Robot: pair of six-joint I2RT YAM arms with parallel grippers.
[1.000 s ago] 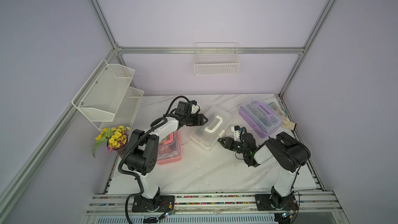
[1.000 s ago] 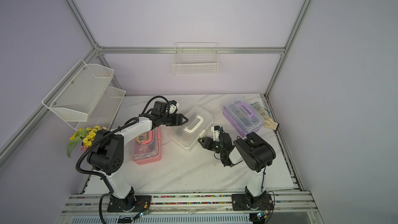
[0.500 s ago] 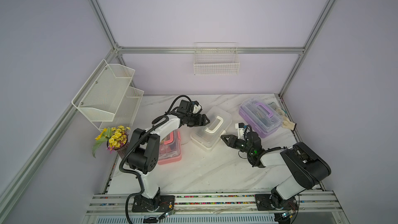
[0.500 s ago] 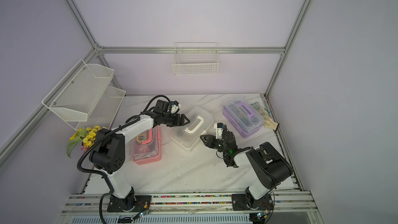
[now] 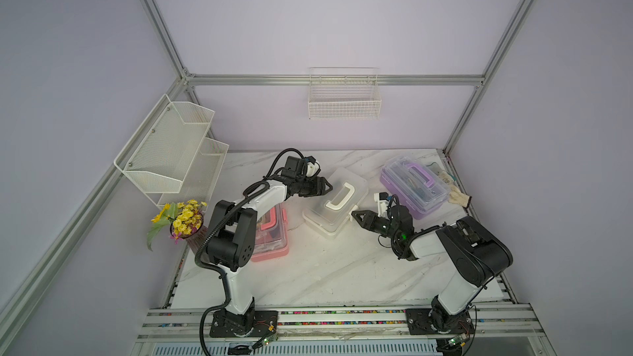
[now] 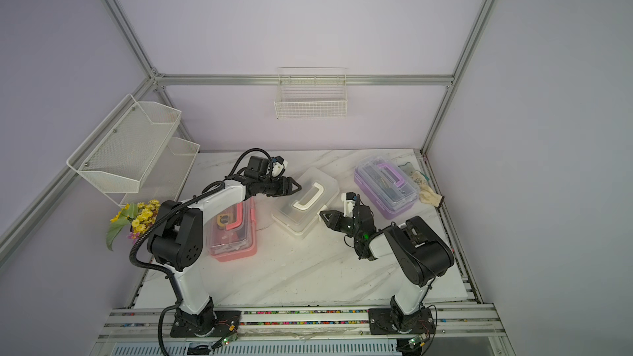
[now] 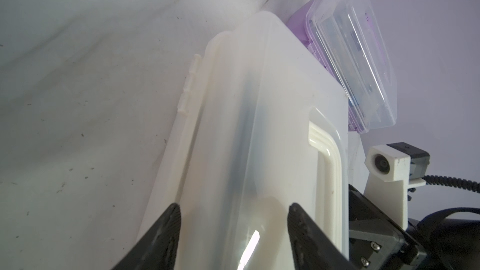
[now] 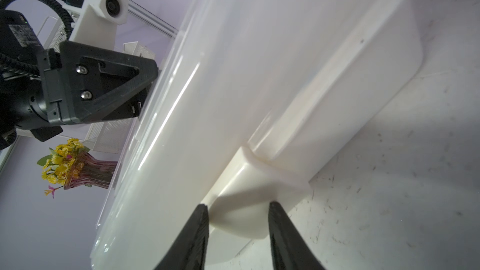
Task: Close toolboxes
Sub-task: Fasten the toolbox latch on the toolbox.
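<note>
White toolbox [image 5: 337,205]: long axis lower-left to upper-right, mid-frame. Left gripper [image 5: 328,186] jaws spread at its upper-left edge. Right gripper [image 5: 353,215] flanks the lower-right latch [image 8: 244,203], pinch unclear. Bare marble table [image 5: 325,268] below.

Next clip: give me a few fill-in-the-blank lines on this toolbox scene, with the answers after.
The white box lies between the pink box and the purple box; the left arm partly hides the ___ one.
The left end effector and right end effector each point at one long side of the ___ box.
The flowers in the vase are mostly ___.
Missing: pink, white, yellow.
</note>
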